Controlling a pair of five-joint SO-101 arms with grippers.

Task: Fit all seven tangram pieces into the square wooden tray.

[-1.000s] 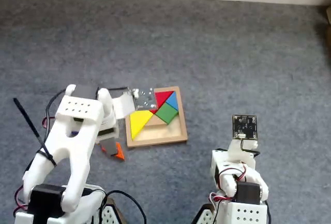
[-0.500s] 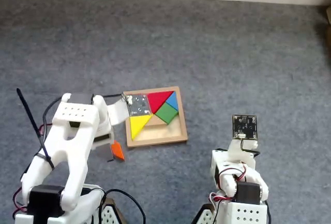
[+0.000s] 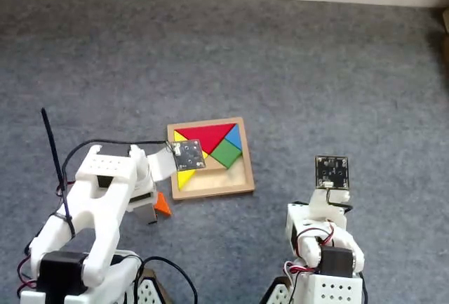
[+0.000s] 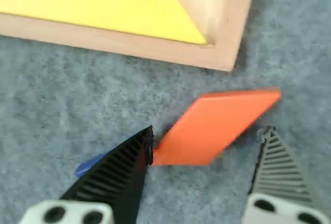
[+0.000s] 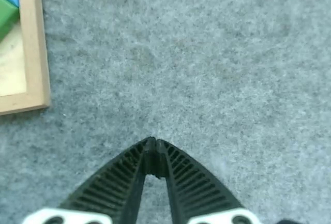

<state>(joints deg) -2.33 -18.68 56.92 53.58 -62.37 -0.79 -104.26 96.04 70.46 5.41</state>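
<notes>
The square wooden tray [image 3: 245,177] lies mid-table and holds a red triangle [image 3: 207,135], a blue piece [image 3: 234,137], a green square [image 3: 226,154] and a yellow triangle [image 3: 184,177], part of it under the left wrist camera. Just outside the tray's near left corner lies an orange parallelogram [image 3: 163,206]. In the left wrist view my left gripper [image 4: 209,133] is open, its fingers straddling the orange parallelogram [image 4: 214,125] close above the carpet. The edge of a blue piece [image 4: 89,165] peeks out beside the black finger. My right gripper [image 5: 154,149] is shut and empty, over bare carpet right of the tray [image 5: 33,53].
Grey carpet covers the whole table. The right arm [image 3: 326,244] is folded back at the near edge, well apart from the tray. A black cable [image 3: 52,149] sticks up beside the left arm [image 3: 98,206].
The left arm has drawn back from over the tray toward the near side and now hangs over the orange parallelogram. This uncovers the red triangle. The right arm has not moved.
</notes>
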